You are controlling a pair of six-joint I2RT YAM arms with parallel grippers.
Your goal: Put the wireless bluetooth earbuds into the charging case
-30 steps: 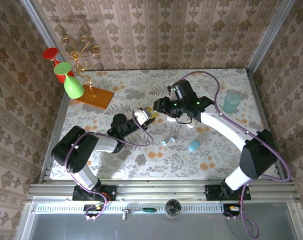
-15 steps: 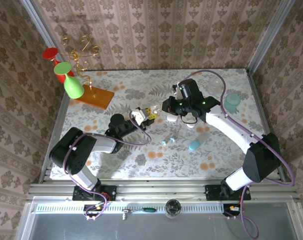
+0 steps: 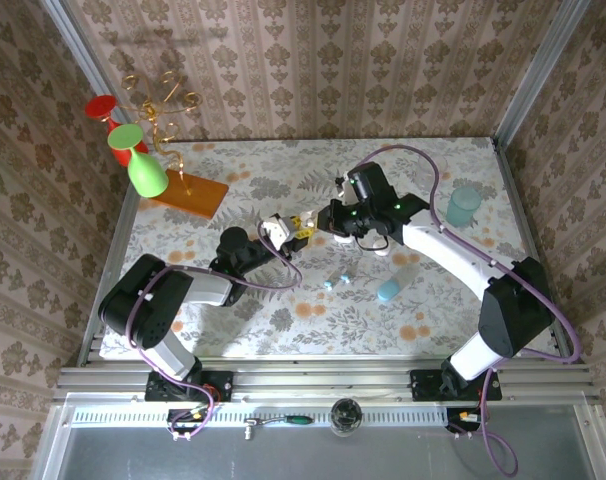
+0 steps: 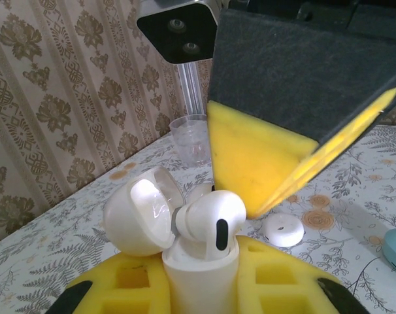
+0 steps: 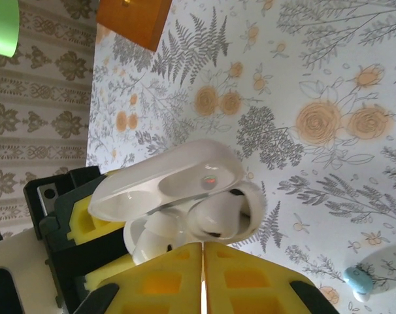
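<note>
My left gripper (image 3: 273, 236) is shut on the white charging case (image 3: 277, 227), held upright between its yellow pads (image 4: 132, 281) with the lid (image 4: 136, 216) swung open. A white earbud (image 4: 210, 222) sits in the case, its rounded head standing proud of the rim. In the right wrist view this earbud (image 5: 225, 212) lies under the open lid (image 5: 165, 173), and a second white earbud (image 5: 149, 241) shows beside it. My right gripper (image 3: 319, 223) is shut and empty. Its yellow fingertips (image 4: 250, 196) hang right at the earbud; I cannot tell whether they touch.
Two tiny whitish pieces with cyan tips (image 3: 328, 284) (image 3: 345, 277) lie mid-table, with a light-blue capsule (image 3: 393, 287) to their right. A round white disc (image 4: 283, 229) lies to the right of the case. A clear cup (image 3: 464, 205) stands back right. A wire stand with green and red glasses (image 3: 143, 165) is back left.
My right gripper's jaws have shut with nothing in them. That arm swung a little right and came back to the case. The left gripper kept hold of the case, shifting slightly left.
</note>
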